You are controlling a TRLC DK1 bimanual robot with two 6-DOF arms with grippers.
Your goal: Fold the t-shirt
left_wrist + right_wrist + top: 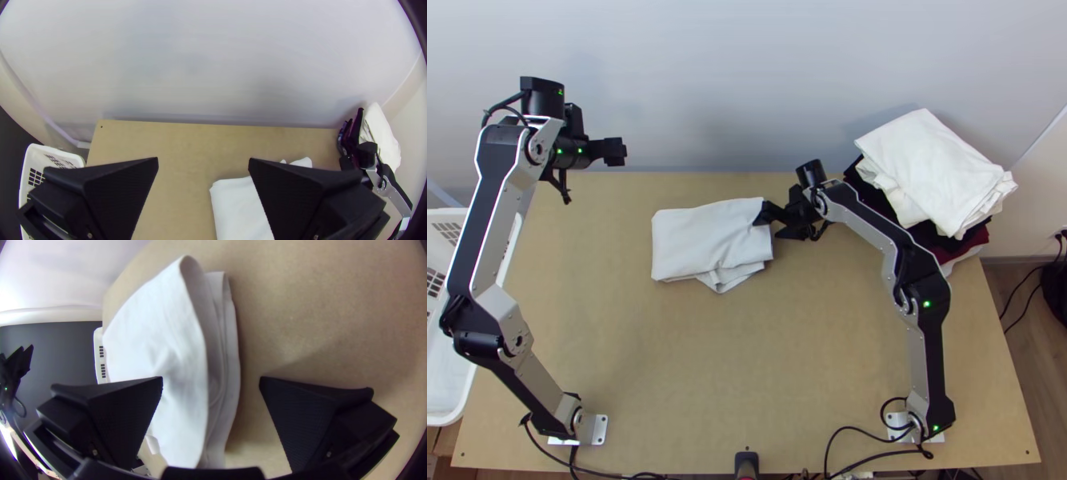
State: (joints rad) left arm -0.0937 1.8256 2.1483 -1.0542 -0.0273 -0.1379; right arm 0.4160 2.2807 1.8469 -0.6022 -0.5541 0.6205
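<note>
The white t-shirt (pixel 703 232) lies folded in a compact, roughly rectangular bundle on the table, a loose corner poking out along its near side. At its right end is my right gripper (pixel 769 226), open, one finger over the cloth and the other beside it. In the right wrist view, layered edges of the shirt (pixel 178 338) run between the spread fingers of my right gripper (pixel 211 378). My left gripper (pixel 591 173) stands open and empty beyond the table's far left corner. The left wrist view shows the shirt (pixel 238 200) partly behind a finger of my left gripper (pixel 203 158).
A stack of folded cloths (pixel 935 172), white on top with black and dark red below, sits at the table's far right corner. A white basket (pixel 451 400) stands along the left side. Bare wood (pixel 731 360) stretches between the arms' bases. Behind the table rises a pale wall.
</note>
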